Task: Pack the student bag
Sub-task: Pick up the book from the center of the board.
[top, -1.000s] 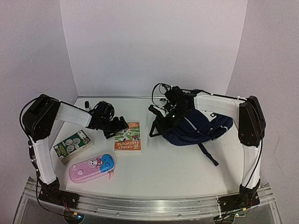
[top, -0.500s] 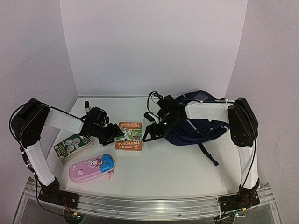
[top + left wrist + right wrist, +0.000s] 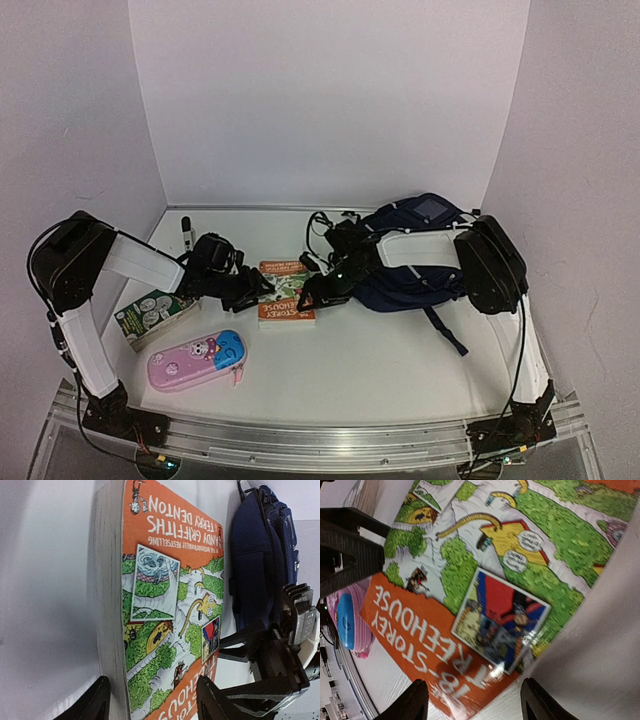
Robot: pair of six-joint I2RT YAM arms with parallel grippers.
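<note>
The student bag [image 3: 420, 268], a navy backpack, lies at the right rear of the table and also shows in the left wrist view [image 3: 260, 555]. An orange-and-green paperback [image 3: 286, 294] lies flat to its left. My left gripper [image 3: 250, 288] is open at the book's left edge. In the left wrist view [image 3: 150, 690] its jaws straddle the page edge of the book [image 3: 165, 605] without closing on it. My right gripper [image 3: 308, 292] is open over the book's right corner. In the right wrist view [image 3: 475, 695] both fingers straddle the corner.
A pink-and-blue pencil case [image 3: 197, 360] lies near the front left and shows in the right wrist view [image 3: 347, 625]. A green box-like book [image 3: 155, 310] sits left of it. A dark marker [image 3: 186, 232] lies by the back left wall. A loose strap [image 3: 445, 335] trails from the bag.
My right gripper has moved left from the bag to the paperback's right corner. My left gripper has closed in on the book's left edge. The book has shifted slightly right.
</note>
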